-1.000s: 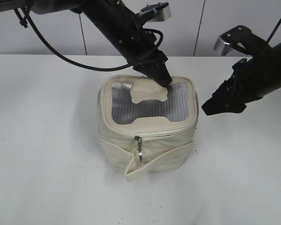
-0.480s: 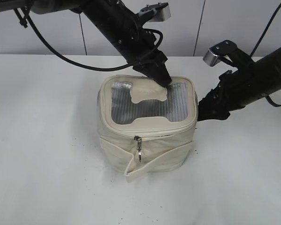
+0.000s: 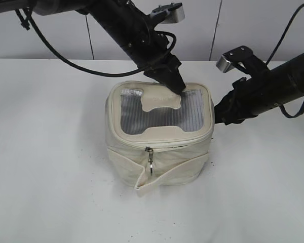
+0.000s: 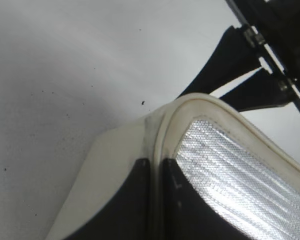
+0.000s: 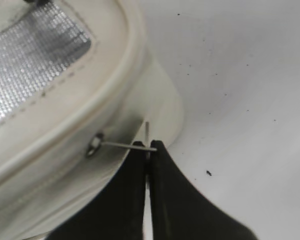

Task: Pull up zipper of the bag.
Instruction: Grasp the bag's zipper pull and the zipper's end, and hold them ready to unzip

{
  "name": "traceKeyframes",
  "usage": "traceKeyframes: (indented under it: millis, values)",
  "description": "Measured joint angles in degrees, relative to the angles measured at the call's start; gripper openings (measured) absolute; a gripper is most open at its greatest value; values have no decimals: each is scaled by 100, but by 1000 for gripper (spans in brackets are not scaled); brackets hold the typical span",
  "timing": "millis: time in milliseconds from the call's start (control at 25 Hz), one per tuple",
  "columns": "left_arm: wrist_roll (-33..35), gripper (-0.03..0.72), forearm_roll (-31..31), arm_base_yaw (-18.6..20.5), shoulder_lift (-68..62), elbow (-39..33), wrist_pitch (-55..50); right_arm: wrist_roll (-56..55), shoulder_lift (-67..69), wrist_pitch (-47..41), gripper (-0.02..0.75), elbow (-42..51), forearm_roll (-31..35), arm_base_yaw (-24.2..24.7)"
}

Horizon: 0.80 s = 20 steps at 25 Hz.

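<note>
A cream bag point(image 3: 159, 134) with a silver mesh top stands on the white table. My left gripper point(image 3: 175, 86) presses down at the back of the lid. In the left wrist view its jaws point(image 4: 156, 167) are shut on the cream rim of the bag point(image 4: 165, 125). My right gripper point(image 3: 219, 115) is at the bag's right side. In the right wrist view its jaws point(image 5: 149, 146) are shut on the thin metal zipper pull ring point(image 5: 125, 145), which hangs from a slider point(image 5: 94, 145) under the lid's edge. A second zipper pull point(image 3: 150, 162) hangs at the bag's front.
A loose cream strap point(image 3: 162, 178) wraps the bag's lower front and sticks out at the bottom. The white table point(image 3: 50, 167) stretches to the left and front. A white panelled wall point(image 3: 228, 25) stands behind it.
My right gripper has moved left and in to the bag's right side, where it now touches the bag. The left gripper and the bag have not moved.
</note>
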<state>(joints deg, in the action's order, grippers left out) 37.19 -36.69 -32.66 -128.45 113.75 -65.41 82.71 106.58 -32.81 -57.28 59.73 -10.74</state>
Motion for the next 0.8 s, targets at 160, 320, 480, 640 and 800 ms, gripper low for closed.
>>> traceKeyframes:
  millis: [160,320,480,640,800]
  values:
    - [0,42,0,0,0,4,-5,-427,-76,-212,5,0,-226,0]
    - [0,42,0,0,0,4,-5,-1287,-361,-555,5,0,-825,0]
    - [0,42,0,0,0,6,-11,-2077,-673,-905,5,0,-1489,0]
    - [0,42,-6,0,0,11,-16,-2761,-929,-1136,5,0,-2018,0]
    - [0,42,-21,0,0,11,-16,-3092,-1104,-1476,5,25,-2212,-27]
